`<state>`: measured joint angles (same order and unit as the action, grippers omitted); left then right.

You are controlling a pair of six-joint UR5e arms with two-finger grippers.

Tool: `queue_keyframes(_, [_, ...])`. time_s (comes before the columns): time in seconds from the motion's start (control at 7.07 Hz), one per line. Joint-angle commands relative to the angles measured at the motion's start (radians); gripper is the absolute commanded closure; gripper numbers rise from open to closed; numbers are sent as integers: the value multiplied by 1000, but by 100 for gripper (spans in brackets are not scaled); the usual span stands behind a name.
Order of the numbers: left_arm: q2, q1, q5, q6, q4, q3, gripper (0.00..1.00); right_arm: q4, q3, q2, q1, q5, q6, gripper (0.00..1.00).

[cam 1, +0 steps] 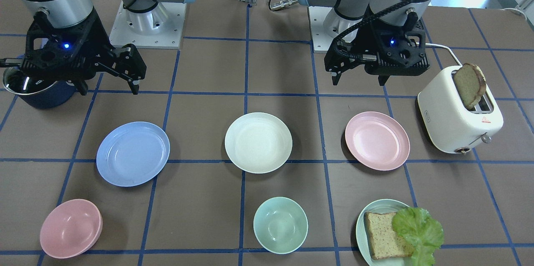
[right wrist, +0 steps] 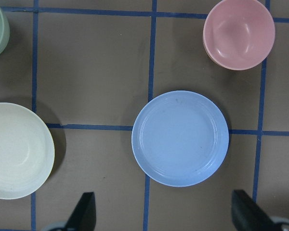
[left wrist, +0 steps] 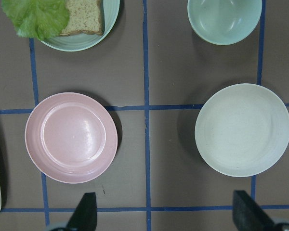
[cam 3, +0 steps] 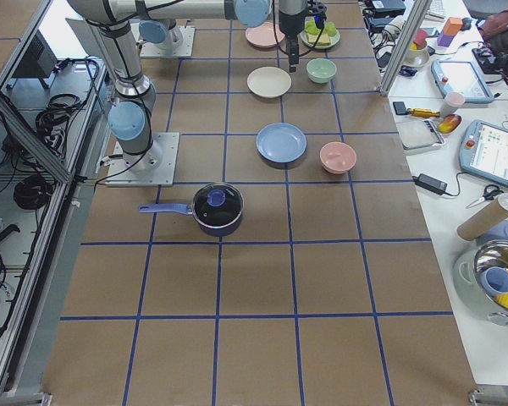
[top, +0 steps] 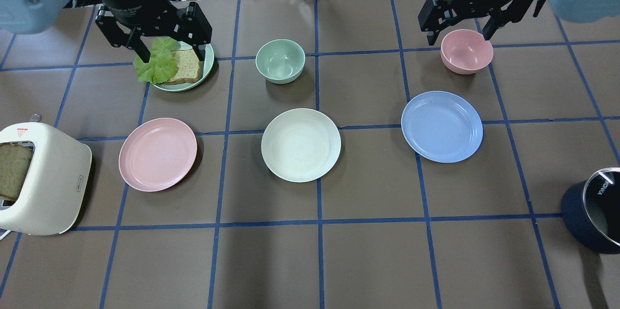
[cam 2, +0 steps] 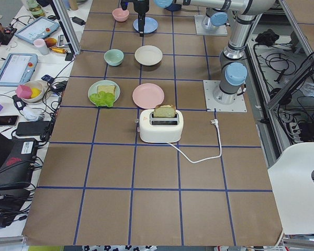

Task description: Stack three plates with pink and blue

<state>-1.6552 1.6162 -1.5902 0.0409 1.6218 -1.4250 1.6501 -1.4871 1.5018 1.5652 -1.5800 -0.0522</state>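
Three plates lie apart in a row on the brown table. The pale pink plate (top: 158,154) (cam 1: 377,141) (left wrist: 71,137) is on the robot's left, the cream-white plate (top: 301,145) (cam 1: 258,142) (left wrist: 243,129) in the middle, and the pale blue plate (top: 441,126) (cam 1: 132,154) (right wrist: 180,138) on its right. My left gripper (top: 173,56) (cam 1: 358,82) (left wrist: 166,216) is open and empty, raised above the table near the pink plate. My right gripper (top: 457,38) (cam 1: 108,91) (right wrist: 164,216) is open and empty, raised near the blue plate.
A mint plate (top: 186,87) with bread and lettuce, a mint bowl (top: 280,60) and a pink bowl (top: 466,51) stand in the far row. A white toaster (top: 41,178) with a bread slice is at the left edge. A dark pot (top: 593,217) is at the right edge.
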Motion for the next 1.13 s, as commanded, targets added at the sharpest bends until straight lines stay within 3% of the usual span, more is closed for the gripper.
queue_keyframes(0.0, [0,-2,-1,2,1,0,0,0,1,0,-2,2,0,0])
queue_keyframes(0.99, [-6,-5,-1,2,1,0,0,2,1,0,-2,2,0,0])
